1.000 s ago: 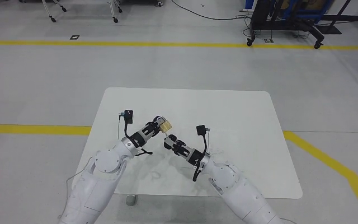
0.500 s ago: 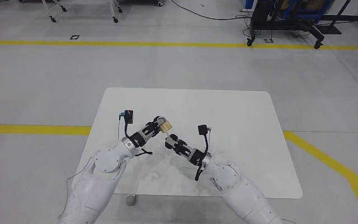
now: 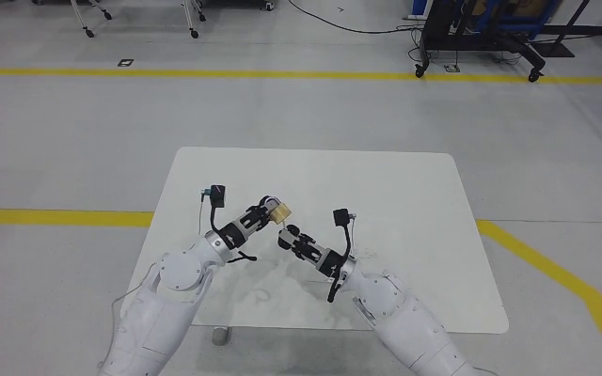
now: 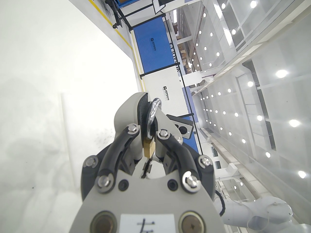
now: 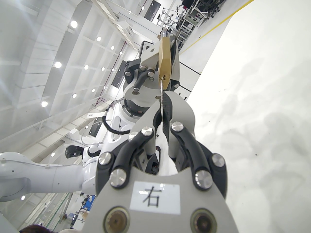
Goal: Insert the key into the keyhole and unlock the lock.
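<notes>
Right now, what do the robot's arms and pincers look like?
The left arm and right arm are smooth white shells. The left pincer and right pincer have pale grey fingers, black link bars, silver screws and a white label bearing a black character.

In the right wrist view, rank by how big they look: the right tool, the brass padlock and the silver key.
Largest: grey right tool, though it is nearest the camera, which inflates it.
Middle: blocky brass padlock, clearly smaller.
Smallest: thin silver key; only its edge shows, partly hidden in the tool.
</notes>
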Robot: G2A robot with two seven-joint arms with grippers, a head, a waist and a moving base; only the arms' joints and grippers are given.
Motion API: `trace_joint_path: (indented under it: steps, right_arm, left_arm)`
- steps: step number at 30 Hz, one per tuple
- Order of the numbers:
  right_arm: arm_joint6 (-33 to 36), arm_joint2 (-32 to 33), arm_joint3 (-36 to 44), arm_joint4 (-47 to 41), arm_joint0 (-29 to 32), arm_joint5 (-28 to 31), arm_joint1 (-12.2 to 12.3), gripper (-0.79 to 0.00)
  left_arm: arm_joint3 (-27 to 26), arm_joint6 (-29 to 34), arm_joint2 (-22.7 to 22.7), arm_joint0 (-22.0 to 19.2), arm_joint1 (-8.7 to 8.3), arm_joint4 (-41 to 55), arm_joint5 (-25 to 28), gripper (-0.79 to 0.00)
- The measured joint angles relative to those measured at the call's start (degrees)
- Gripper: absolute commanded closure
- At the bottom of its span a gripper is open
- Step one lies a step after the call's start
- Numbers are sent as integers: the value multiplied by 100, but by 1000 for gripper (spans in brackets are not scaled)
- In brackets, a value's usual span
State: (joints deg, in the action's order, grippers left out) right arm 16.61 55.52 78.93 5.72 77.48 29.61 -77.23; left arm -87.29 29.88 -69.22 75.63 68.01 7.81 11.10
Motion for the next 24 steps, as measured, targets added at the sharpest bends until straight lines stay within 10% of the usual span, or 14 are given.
trace_joint_path:
  steps: [24]
  right_arm:
    - [370,176,217,142,129,-74,97,0]
  left_arm:
    - [16,353,-48,-43,-32,-198,149,0]
